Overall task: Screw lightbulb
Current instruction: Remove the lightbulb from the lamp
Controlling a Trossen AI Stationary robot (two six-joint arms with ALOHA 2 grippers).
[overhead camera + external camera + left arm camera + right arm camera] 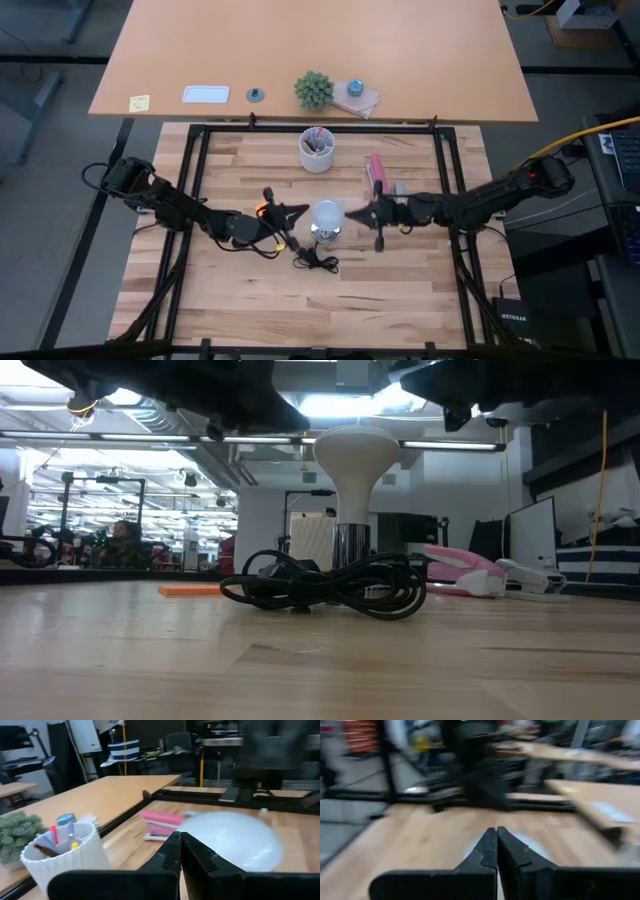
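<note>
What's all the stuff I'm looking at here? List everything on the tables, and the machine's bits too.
Small white funnel-shaped lightbulb: one, white, upright in a silvery fitting at the middle of the butcher-block table.
Coiled cord: one, black, in front of the fitting.
Ribbed cup of pens: one, white, behind the bulb.
Stapler: one, pink, right of the cup.
Flat orange piece: one, under the left arm.
Small potted plant: one, green, on the far tan desk.
Sticky note: one, yellow, far desk.
Flat tray: one, white, far desk.
Left gripper: black, shut, just left of the bulb.
Right gripper: black, shut, just right of the bulb.
</note>
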